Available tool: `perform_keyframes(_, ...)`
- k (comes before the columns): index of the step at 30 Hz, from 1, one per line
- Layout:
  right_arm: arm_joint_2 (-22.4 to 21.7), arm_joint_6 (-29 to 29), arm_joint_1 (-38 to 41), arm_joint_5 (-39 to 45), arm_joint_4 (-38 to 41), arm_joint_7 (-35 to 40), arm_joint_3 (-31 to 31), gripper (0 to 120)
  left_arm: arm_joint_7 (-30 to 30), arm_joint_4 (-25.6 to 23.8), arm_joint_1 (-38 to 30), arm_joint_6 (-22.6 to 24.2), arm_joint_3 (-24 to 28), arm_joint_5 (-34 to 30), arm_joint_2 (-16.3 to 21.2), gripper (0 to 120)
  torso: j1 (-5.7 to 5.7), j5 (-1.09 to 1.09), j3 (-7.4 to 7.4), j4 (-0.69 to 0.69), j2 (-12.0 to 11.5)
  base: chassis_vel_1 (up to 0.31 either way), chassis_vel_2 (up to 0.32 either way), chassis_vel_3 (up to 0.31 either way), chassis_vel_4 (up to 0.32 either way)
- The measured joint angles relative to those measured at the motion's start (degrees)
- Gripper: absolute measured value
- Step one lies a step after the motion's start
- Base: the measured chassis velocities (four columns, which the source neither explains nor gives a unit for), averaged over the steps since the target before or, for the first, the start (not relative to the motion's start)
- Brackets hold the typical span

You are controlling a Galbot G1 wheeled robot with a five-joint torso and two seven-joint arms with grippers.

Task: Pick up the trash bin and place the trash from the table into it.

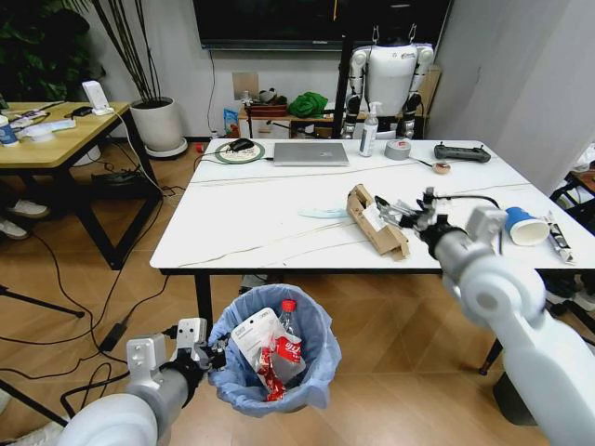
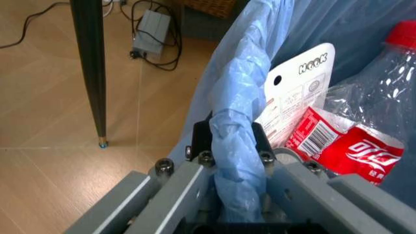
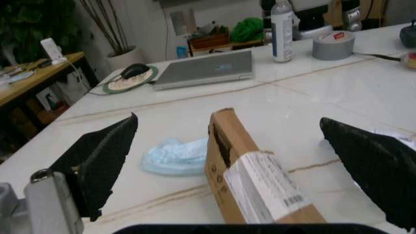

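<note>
Below the table's (image 1: 279, 223) near edge, toward its left corner: left gripper (image 1: 206, 354) clamped on the rim of the trash bin (image 1: 321, 358), pinching the fold of light-blue liner and holding the bin just off the wooden floor, by the look of it. Already inside: a red-labelled plastic bottle (image 1: 289, 336), a red snack wrapper (image 1: 269, 372) and a white card package (image 1: 255, 334), so the pick-up and part of the clearing judged done.

On the tabletop, left of centre toward the near edge: a pale blue mask-like scrap (image 1: 323, 213), lying flat and untouched. Just right of it, the torn brown cardboard box (image 1: 376, 221), on its side near the near edge, white shipping label up. Poised over that box: right gripper (image 1: 402, 213), fingers spread wide with the box between them in the wrist view, not yet closed on anything. Judged the step in hand: taking the box.

Farther right, toward the near right corner: a blue paper cup (image 1: 523, 226) on its side and a small wrapper (image 1: 559, 237) at the right edge, both waiting. Along the far edge: laptop (image 1: 310, 153), spray bottle (image 1: 370, 130) and tape roll (image 1: 399, 149), none of it litter.
</note>
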Motion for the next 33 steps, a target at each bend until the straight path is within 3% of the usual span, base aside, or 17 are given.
perform_keyframes(4, 1.18, -1.26, 8.92, 2.24, -8.41, 0.23, -4.18, 100, 0.02, 0.00, 0.00, 0.00, -0.08, -0.18, 0.04, 0, 0.00, 0.00, 0.00, 0.02, 0.00, 0.000, 0.000, 0.000, 0.000)
perform_keyframes(8, 1.93, -2.57, 12.26, 2.35, -12.62, -3.57, -6.85, 100, 0.04, 0.00, -0.51, 0.00, -0.08, -0.57, 0.07, 0, 0.00, -0.01, 0.00, 0.02, 0.00, 0.000, 0.000, 0.000, 0.000)
perform_keyframes(13, 0.38, -4.67, 11.06, 0.21, -15.61, -10.45, -7.52, 100, 0.23, 0.00, -0.79, 0.00, -0.08, -0.73, -0.16, 0, 0.00, 0.00, 0.00, 0.00, 0.00, 0.000, 0.000, 0.000, 0.000)
perform_keyframes(20, -1.11, -7.29, 10.57, 0.43, -18.43, -12.08, -7.56, 100, 0.91, 0.00, -0.92, 0.00, 0.03, -0.60, -0.25, 0, -0.01, 0.00, 0.00, 0.00, 0.01, 0.000, 0.000, 0.000, 0.000)
perform_keyframes(33, -0.04, -7.69, 12.84, 1.44, -24.99, -13.29, -9.50, 100, 1.61, 0.00, -1.24, 0.00, -0.22, -0.62, -0.57, 0, -0.01, 0.00, 0.00, 0.01, 0.01, 0.000, 0.000, 0.000, 0.000)
